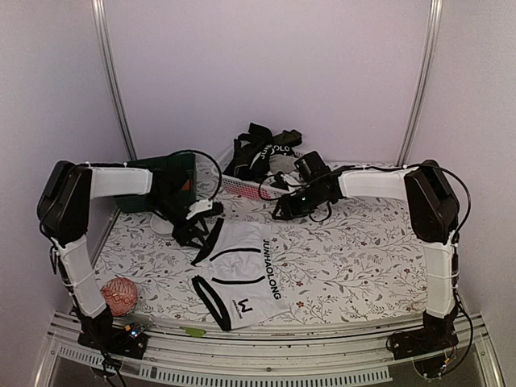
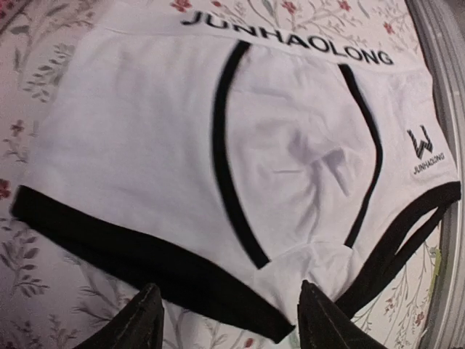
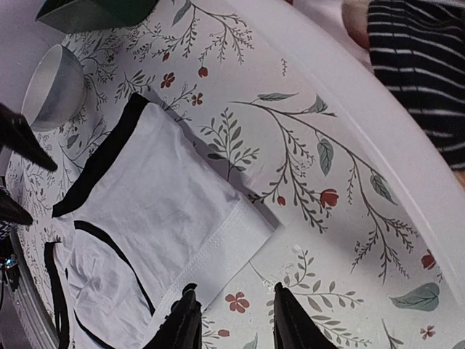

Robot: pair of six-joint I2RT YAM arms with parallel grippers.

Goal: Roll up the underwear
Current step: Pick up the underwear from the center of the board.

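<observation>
White underwear (image 1: 240, 270) with black trim and a lettered waistband lies spread flat on the floral tablecloth. In the left wrist view the underwear (image 2: 145, 145) fills the frame. My left gripper (image 2: 232, 320) is open, just above its black leg hem and crotch, holding nothing. In the top view the left gripper (image 1: 193, 231) is at the garment's far left edge. My right gripper (image 3: 236, 320) is open over the cloth beside the waistband corner of the underwear (image 3: 160, 196), nothing between its fingers. More dark underwear (image 1: 262, 149) is heaped in the basket.
A white lattice basket (image 1: 242, 187) stands at the back centre; its rim (image 3: 349, 109) curves past the right gripper. A white bowl (image 3: 54, 87) and a green box (image 1: 173, 171) sit at the back left. A red ball (image 1: 119, 296) lies front left.
</observation>
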